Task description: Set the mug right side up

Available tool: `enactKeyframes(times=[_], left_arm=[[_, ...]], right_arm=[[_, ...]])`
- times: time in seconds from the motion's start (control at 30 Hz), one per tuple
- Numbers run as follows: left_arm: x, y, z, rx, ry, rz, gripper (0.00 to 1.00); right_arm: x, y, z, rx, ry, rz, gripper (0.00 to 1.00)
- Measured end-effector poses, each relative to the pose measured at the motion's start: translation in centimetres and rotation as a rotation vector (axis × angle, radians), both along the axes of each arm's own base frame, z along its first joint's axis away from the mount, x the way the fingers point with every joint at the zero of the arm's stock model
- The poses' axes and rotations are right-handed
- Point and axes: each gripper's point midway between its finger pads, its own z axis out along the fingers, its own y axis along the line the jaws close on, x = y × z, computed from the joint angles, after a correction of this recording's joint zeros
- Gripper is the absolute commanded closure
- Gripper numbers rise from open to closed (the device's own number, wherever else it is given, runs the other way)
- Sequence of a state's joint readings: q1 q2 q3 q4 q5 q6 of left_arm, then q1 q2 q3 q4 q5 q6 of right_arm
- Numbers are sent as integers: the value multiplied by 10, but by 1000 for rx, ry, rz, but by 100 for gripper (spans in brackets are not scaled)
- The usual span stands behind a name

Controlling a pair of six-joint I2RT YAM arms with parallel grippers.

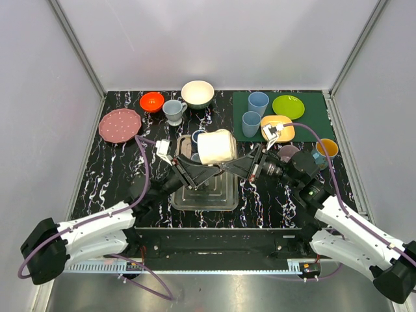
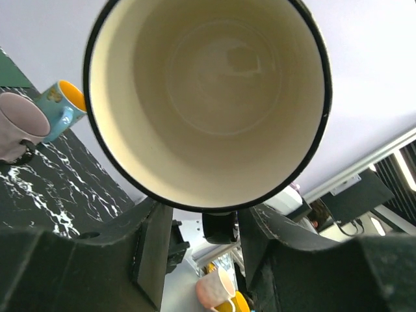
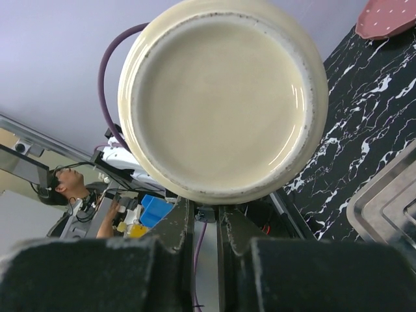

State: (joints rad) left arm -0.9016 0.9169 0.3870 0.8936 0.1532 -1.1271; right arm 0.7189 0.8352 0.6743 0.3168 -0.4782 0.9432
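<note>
The mug (image 1: 216, 147) lay on its side in the air above the tray (image 1: 221, 198), mouth towards the left arm, base towards the right; we saw the right gripper (image 1: 229, 167) pinched nearly shut on the mug's handle, beneath the mug, over the tray's right part; the left gripper (image 1: 193, 170) sat under the rim over the tray's left part, jaws partly apart, and we could not tell whether it had hold; beyond the tray stood a grey cup (image 1: 174, 110) and a white bowl (image 1: 197, 93); a pink plate (image 1: 119, 125) lay to the tray's far left.
</note>
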Motion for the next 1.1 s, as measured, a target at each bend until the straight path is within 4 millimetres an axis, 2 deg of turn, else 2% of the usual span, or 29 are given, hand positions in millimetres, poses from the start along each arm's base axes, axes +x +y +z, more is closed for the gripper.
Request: enactKeyframes(times=[0.07, 0.1, 0.13, 0.17, 0.2, 0.4, 0.43, 0.47, 0.5, 0.57, 0.67, 0.77, 0.9, 0.97, 1.1], left_arm=[[-4, -1, 2, -6, -7, -23, 57], [-6, -2, 2, -8, -10, -33, 63], [-7, -2, 3, -11, -12, -42, 71], [-9, -3, 3, -14, -12, -55, 91], [-11, -3, 5, -22, -14, -67, 100], [-16, -3, 17, -71, -22, -115, 100], [-16, -4, 17, -73, -23, -120, 100], [-16, -4, 17, -73, -24, -124, 100], [-16, -4, 16, -70, -23, -128, 100], [-16, -6, 12, -49, -21, -129, 100], [-8, -12, 3, 54, -3, -98, 100], [7, -20, 0, 219, -3, -28, 100], [27, -30, 2, 419, -25, 63, 100], [40, -41, -1, 531, -27, 107, 100], [66, -72, -36, 785, -4, 158, 100]], right_arm=[[-1, 0, 0, 0, -1, 7, 100], [-2, 0, 0, -1, -1, 11, 100], [-2, 0, 0, 0, -2, 13, 100], [-3, 0, 1, 1, -3, 14, 100], [-3, 1, 1, 0, -8, 14, 100], [-4, -1, 8, 16, -52, 13, 100], [-4, -1, 7, 14, -54, 13, 94], [-4, -2, 7, 9, -57, 12, 78], [-5, -2, 6, 0, -58, 10, 49], [-5, -4, 3, -28, -48, 4, 38], [-3, -12, -1, -133, -36, -47, 32], [12, -42, 3, -253, -21, -241, 26], [21, -105, 24, -339, -40, -531, 24], [19, -139, 37, -356, -51, -664, 24], [19, -183, 51, -403, -53, -840, 25]])
